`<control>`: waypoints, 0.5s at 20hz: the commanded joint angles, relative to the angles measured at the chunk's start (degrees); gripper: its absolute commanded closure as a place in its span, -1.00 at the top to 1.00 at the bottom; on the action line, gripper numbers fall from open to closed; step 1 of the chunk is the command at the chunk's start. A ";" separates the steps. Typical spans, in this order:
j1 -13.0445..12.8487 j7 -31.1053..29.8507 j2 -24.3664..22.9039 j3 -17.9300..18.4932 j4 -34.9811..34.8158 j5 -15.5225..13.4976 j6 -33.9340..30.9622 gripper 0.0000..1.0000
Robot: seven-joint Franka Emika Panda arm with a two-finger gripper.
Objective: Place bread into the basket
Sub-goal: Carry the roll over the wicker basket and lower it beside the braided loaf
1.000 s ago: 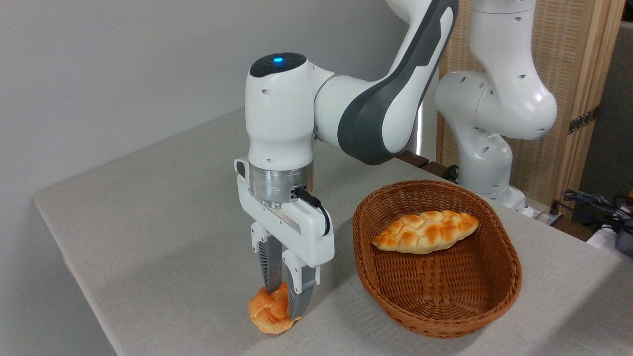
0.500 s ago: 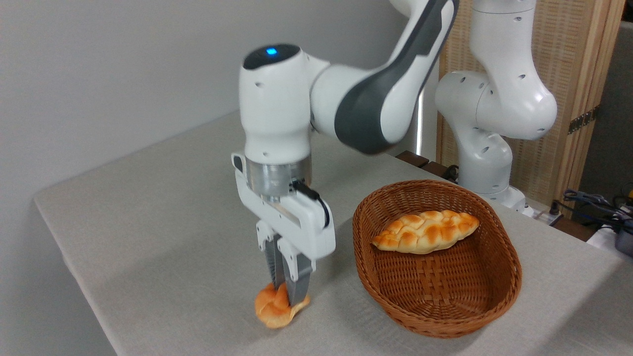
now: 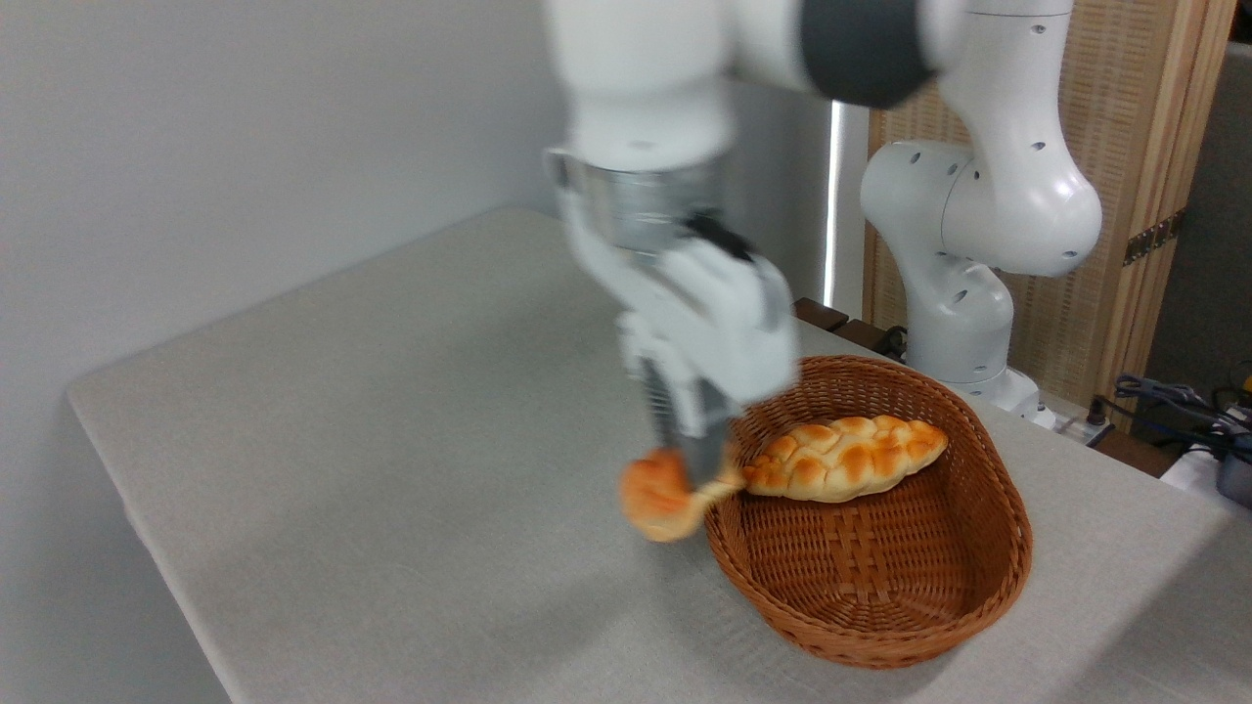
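Above the grey surface (image 3: 323,420), the carry step is in hand: the blurred end effector (image 3: 690,460) pinches the bread (image 3: 660,501) in the air, just outside the basket (image 3: 880,616) by its left rim. Next, I judge, it must clear that rim and release over the bare wicker, since the braided loaf (image 3: 846,458) already fills the far part.

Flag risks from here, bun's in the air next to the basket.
1. The small orange-golden knotted bun hangs from the end effector by one edge, so it may slip out.
2. It sits level with the brown woven wicker basket's near rim and could clip it.
3. It could land on the long braided loaf.
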 commanded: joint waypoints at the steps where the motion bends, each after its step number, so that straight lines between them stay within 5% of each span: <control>1: -1.03 13.90 -5.58 7.28 -8.99 -0.14 -0.13 -0.86; 5: -1.03 16.83 -5.59 8.08 -12.61 0.22 -0.13 -0.38; 6: -1.03 16.83 -5.50 8.08 -13.40 0.22 -0.13 -0.17; 8: -1.12 16.83 -5.32 8.17 -14.98 0.22 0.48 0.55; 10: -1.12 16.74 -5.06 8.17 -15.51 0.22 0.83 0.83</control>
